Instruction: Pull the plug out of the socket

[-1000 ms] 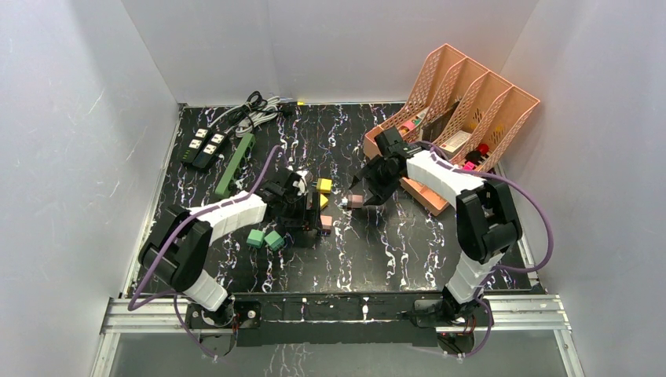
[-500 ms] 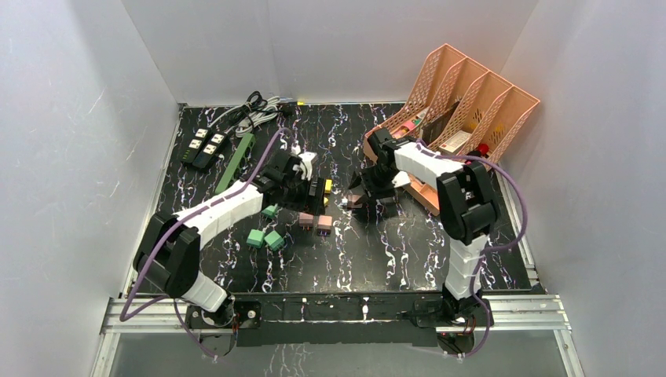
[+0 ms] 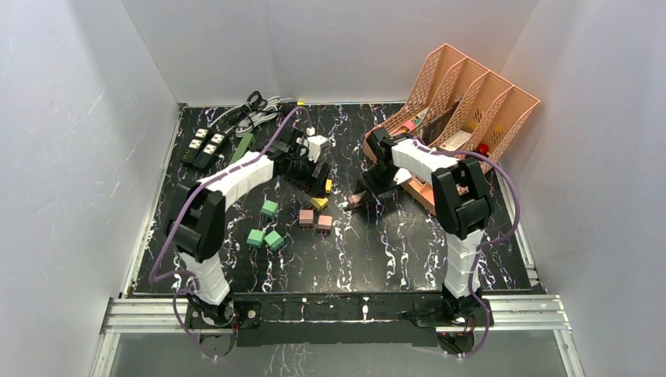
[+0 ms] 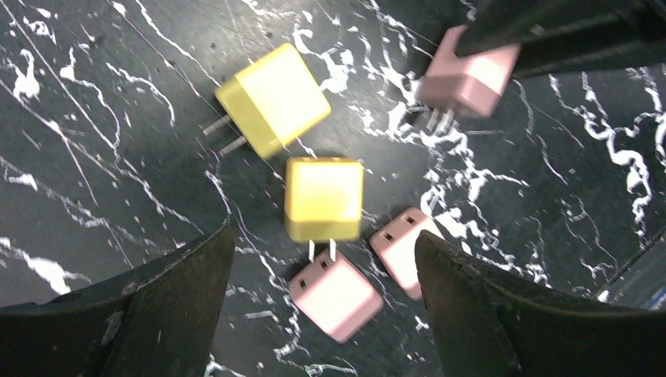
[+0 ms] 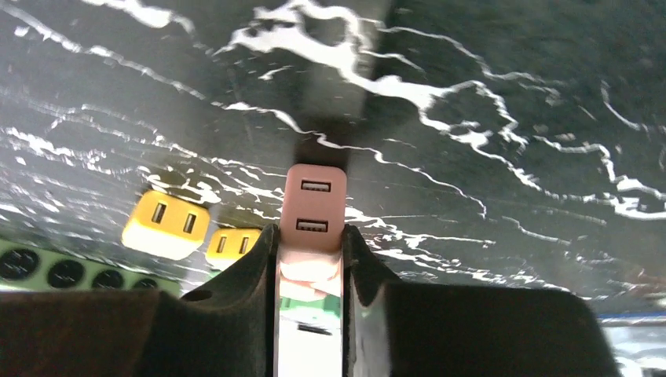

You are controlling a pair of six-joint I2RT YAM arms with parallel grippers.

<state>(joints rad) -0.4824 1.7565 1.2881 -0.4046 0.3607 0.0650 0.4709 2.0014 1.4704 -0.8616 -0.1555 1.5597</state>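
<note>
Right gripper [image 5: 312,236] is clamping pink square USB plug [image 5: 315,206]; left gripper [image 4: 322,239] is hovering, fingers apart; peach mesh rack [image 3: 440,75] is holding red item [image 3: 482,148].

Left arm reaches from its base toward 1 o'clock, the left gripper [image 4: 322,236] spread wide and facing down. Right arm folds at the elbow toward 10 o'clock — the right gripper [image 5: 312,236] pinches a pink plug [image 5: 314,206].

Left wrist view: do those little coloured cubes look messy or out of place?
Somewhat. One yellow plug lies on its side, prongs pointing sideways; a second yellow plug and two pink cubes sit jumbled at odd angles nearby.
</note>
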